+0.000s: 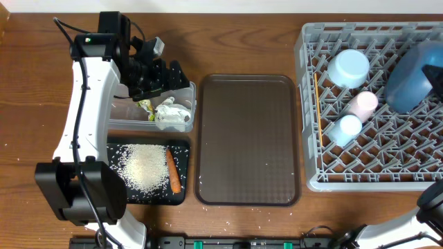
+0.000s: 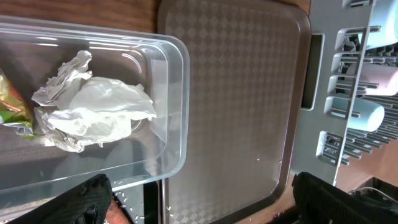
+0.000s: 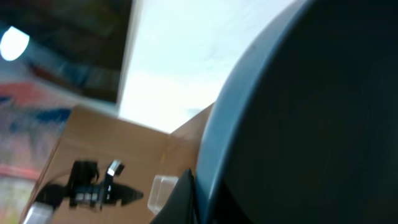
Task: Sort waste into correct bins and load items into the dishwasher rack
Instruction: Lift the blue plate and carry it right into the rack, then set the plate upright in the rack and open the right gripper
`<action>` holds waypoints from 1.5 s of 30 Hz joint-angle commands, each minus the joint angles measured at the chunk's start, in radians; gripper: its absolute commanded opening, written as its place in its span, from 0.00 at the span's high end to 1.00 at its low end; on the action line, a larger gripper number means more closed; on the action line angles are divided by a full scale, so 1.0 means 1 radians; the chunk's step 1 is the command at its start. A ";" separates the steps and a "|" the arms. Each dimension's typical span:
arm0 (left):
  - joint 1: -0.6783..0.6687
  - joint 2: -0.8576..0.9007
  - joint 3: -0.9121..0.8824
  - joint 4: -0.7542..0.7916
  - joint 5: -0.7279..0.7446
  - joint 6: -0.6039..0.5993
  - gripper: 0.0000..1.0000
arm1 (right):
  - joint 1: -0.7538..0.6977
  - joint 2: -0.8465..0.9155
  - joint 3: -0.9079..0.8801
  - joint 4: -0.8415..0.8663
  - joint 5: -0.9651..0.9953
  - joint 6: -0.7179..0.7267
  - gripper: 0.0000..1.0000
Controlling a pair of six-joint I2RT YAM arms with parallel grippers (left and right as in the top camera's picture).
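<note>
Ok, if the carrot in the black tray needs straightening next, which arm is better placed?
Probably left. The left gripper hangs, jaws open, over the clear tub, next to the black tray with the carrot. The right arm sits beyond the rack, jaws shut.

The rice [image 1: 145,168] is white, the carrot [image 1: 174,171] orange, the rack [image 1: 360,182] grey, the serving tray [image 1: 247,138] diamond-patterned brown.
</note>
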 commanded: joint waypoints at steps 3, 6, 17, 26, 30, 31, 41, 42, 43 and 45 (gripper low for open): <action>0.002 0.005 -0.006 -0.003 -0.008 -0.001 0.05 | -0.050 0.015 -0.018 -0.081 0.389 0.160 0.92; 0.002 0.005 -0.006 -0.003 -0.008 -0.001 0.05 | -0.084 0.015 -0.018 -0.129 0.394 0.178 0.88; 0.002 0.005 -0.006 -0.003 -0.008 -0.001 0.05 | -0.198 0.015 -0.018 -0.359 0.653 0.178 0.82; 0.002 0.005 -0.006 -0.003 -0.008 -0.001 0.05 | -0.202 0.000 -0.017 -0.495 0.645 0.177 0.78; 0.002 0.005 -0.006 -0.003 -0.008 -0.001 0.05 | -0.195 -0.026 -0.017 -0.550 0.574 0.146 0.77; 0.002 0.005 -0.006 -0.003 -0.008 -0.001 0.05 | -0.187 -0.033 -0.017 -0.560 0.531 0.111 0.76; 0.002 0.005 -0.006 -0.003 -0.008 -0.001 0.05 | 0.079 -0.166 -0.017 -0.496 0.662 0.020 0.49; 0.002 0.005 -0.006 -0.003 -0.008 -0.001 0.05 | 0.119 -0.180 -0.016 -0.480 0.713 0.023 0.45; 0.002 0.005 -0.006 -0.003 -0.008 -0.001 0.05 | 0.168 -0.195 -0.015 -0.462 0.781 0.037 0.42; 0.002 0.005 -0.006 -0.003 -0.008 -0.001 0.05 | 0.262 -0.224 -0.015 -0.430 0.918 0.061 0.29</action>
